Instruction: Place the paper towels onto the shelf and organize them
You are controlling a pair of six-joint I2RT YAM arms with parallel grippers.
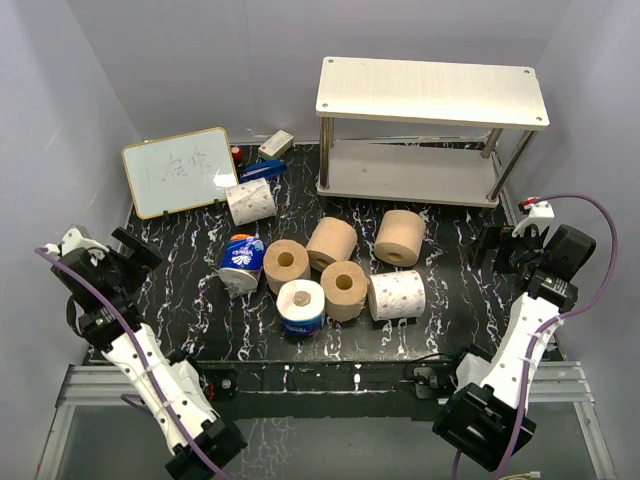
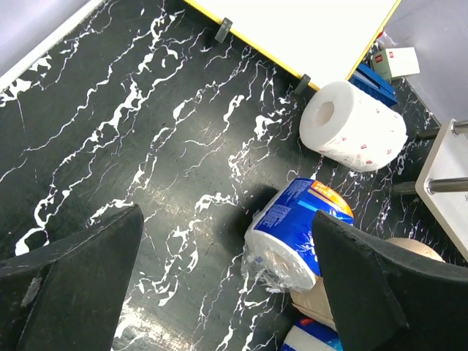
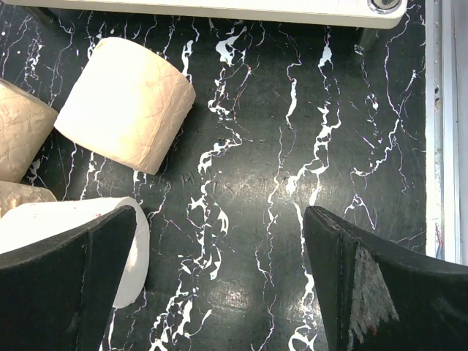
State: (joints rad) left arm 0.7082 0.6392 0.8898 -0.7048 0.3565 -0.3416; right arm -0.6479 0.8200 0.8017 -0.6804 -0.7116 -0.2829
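Fingers stand wide and empty on both grippers. The right gripper (image 3: 219, 289) is nearer the shelf (image 1: 430, 95). A white roll (image 3: 66, 238) lies on its side just inward of it, a tan roll (image 3: 124, 102) beyond. The left gripper (image 2: 227, 285) faces a blue-wrapped roll (image 2: 289, 234).

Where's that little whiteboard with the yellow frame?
Overhead view: the yellow-framed whiteboard stands at the far left, a white red-dotted paper roll just right of it.
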